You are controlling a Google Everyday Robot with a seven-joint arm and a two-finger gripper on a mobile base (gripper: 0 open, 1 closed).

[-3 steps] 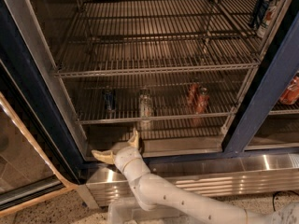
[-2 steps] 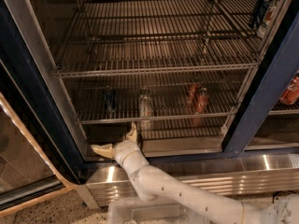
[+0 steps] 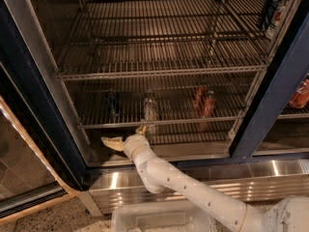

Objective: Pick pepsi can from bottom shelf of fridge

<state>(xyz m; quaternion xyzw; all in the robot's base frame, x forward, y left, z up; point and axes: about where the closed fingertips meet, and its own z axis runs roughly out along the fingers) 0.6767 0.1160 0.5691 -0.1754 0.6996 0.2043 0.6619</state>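
A clear bottle (image 3: 150, 109) stood upright just behind the gripper (image 3: 123, 135), whose fingers were spread. Two red cans (image 3: 203, 100) stood close together to the bottle's right, well apart from it. Above lay a wider wire rack (image 3: 164, 57), with dark cans (image 3: 271, 6) near its far right corner. Another red can (image 3: 300, 93) showed at the right edge.

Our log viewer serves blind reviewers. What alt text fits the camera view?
The robot's open claw hangs at the front rail of the fridge's bottom shelf, below the pepsi can. A clear bottle and red cans stand further right on that shelf.
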